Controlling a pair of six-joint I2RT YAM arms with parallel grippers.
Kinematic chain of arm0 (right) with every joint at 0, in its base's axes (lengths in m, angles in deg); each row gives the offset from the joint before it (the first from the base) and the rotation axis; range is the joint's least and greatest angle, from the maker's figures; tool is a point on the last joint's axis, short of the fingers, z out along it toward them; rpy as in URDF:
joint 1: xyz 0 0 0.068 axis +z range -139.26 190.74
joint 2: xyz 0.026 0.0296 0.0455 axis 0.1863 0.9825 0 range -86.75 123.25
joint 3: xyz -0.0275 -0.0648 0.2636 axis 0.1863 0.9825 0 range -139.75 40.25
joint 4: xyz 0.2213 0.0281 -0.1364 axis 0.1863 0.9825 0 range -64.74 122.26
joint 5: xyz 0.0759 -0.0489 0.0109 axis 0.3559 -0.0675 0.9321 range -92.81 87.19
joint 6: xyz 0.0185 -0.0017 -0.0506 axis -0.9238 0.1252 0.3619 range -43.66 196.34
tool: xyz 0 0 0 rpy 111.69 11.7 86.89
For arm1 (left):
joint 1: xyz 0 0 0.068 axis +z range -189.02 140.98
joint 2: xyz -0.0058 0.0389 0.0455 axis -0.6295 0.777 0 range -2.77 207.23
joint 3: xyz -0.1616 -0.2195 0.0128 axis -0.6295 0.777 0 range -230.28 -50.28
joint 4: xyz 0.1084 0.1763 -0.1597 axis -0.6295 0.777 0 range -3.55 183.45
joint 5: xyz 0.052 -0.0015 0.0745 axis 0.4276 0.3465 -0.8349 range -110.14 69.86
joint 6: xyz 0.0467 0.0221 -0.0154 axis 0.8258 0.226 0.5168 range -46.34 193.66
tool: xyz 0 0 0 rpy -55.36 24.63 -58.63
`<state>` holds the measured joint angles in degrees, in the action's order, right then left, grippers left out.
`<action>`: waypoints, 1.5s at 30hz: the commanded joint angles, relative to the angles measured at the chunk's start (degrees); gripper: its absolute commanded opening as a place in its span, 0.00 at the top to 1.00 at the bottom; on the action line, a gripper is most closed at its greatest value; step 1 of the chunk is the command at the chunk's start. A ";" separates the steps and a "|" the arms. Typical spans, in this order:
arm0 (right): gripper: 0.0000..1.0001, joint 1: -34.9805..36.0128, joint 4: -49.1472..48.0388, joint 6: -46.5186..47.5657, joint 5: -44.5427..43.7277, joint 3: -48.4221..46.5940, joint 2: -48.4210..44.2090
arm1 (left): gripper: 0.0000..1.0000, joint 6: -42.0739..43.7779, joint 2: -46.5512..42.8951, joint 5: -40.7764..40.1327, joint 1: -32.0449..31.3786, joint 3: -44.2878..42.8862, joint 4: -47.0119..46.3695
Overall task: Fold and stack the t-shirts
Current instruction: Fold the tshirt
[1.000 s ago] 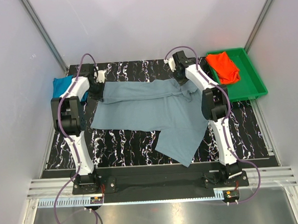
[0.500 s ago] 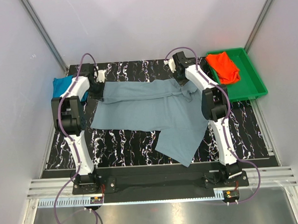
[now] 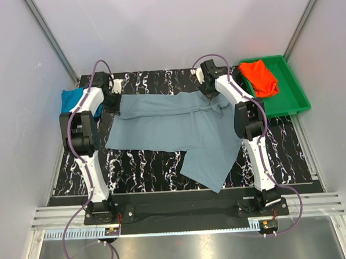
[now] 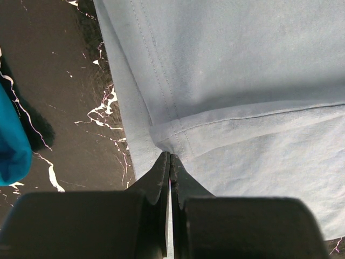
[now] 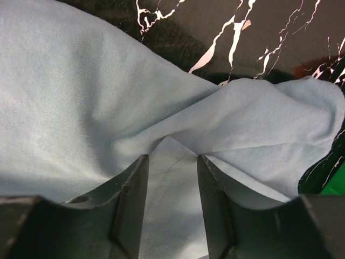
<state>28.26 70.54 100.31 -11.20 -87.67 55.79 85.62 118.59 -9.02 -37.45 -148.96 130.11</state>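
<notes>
I work inside a lab test cell: plain white panel walls (image 3: 167, 25) on aluminium struts (image 3: 50, 37) box in my black marbled table (image 3: 146, 166), with slotted metal rails (image 3: 56, 218) across the frame's bottom.

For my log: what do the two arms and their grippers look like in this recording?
The left arm and right arm both have white links joined by bulky black joint housings, on black bases. A thin purple cable loops out from each base and runs up the arm. The left gripper and right gripper have dark, wedge-shaped fingers tapering towards the tips. No markings are visible.
</notes>
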 commanded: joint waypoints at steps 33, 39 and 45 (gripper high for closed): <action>0.38 1.29 0.25 -1.03 -0.24 -1.46 -0.68 | 0.99 -0.28 0.10 1.28 0.20 -2.23 -0.59; 0.39 1.82 0.25 -0.59 -0.67 -0.32 -0.07 | 0.99 -0.63 0.19 1.45 0.20 -2.31 -0.77; 0.48 1.82 -0.01 0.38 -1.46 0.74 0.02 | 0.99 -0.45 0.37 1.37 0.11 -2.05 -0.77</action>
<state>29.33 70.56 100.15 -11.35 -87.43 55.79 85.60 118.59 -8.78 -37.45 -148.96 130.15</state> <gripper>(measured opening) 0.528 0.013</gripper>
